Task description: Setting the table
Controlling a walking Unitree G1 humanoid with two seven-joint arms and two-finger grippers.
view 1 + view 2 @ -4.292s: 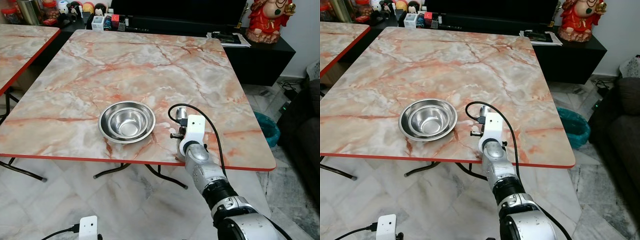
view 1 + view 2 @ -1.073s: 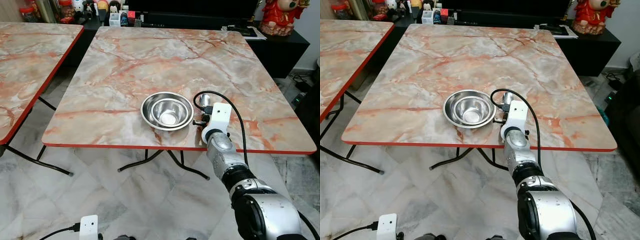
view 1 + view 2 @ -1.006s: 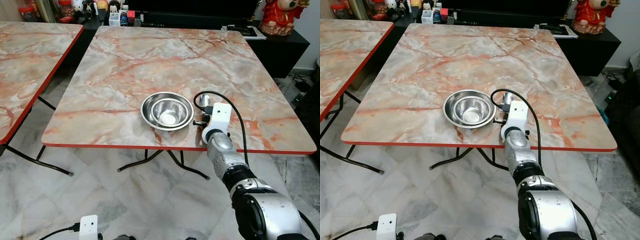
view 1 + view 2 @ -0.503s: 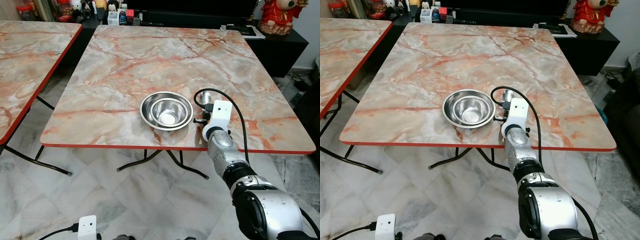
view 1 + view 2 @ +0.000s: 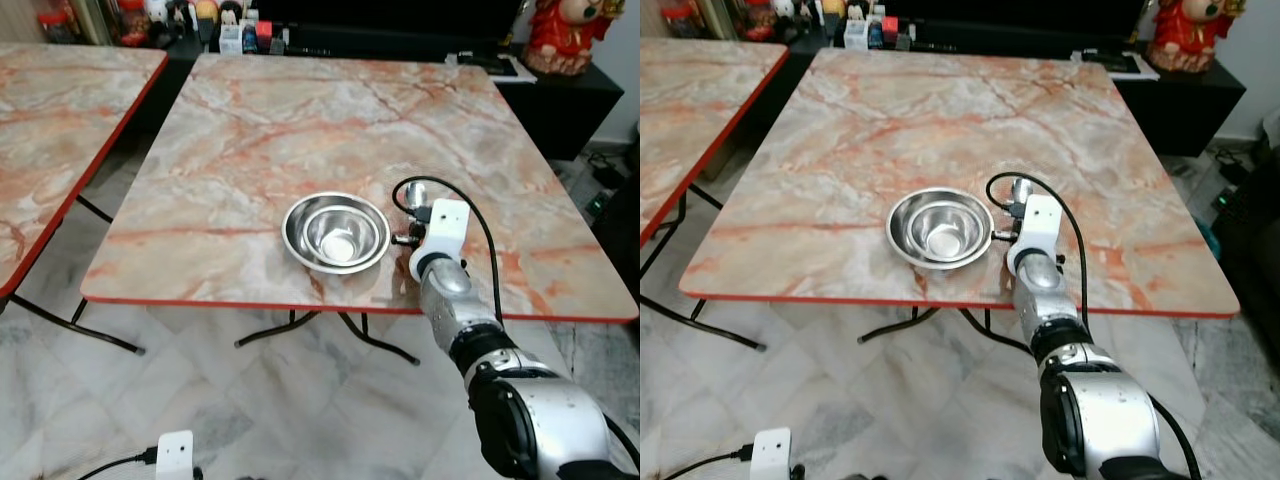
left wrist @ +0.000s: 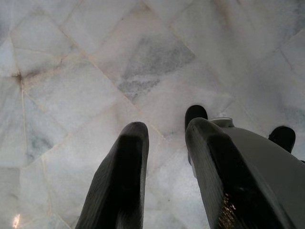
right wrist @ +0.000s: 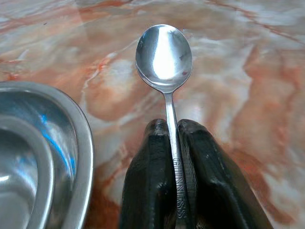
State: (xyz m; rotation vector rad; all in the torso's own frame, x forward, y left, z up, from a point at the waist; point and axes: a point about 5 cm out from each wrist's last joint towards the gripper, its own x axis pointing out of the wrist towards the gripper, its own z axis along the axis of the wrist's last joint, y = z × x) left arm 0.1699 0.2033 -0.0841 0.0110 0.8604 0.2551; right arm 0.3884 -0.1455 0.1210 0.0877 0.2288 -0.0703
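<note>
Two nested steel bowls [image 5: 336,232] stand near the front edge of a square marble-patterned table [image 5: 300,120] with a red rim. Just right of them, my right gripper [image 7: 172,128] is shut on the handle of a steel spoon [image 7: 164,51]. The spoon's head [image 5: 413,195] points away from me, low over the tabletop and apart from the bowls' rim [image 7: 81,143]. In the eye views the white wrist camera [image 5: 443,224] covers the fingers. My left gripper [image 6: 167,133] hangs open over the marble floor with nothing in it.
A second marble table [image 5: 60,130] stands to the left with a gap between. A black cabinet [image 5: 560,95] with small items and a red figurine [image 5: 560,35] runs behind the table. A dark sofa [image 5: 625,230] is at the right. Marble floor [image 5: 250,400] lies in front.
The whole view has swung left since the earliest frames and dipped slightly just now as the camera moved. My right gripper keeps holding the spoon beside the bowls.
</note>
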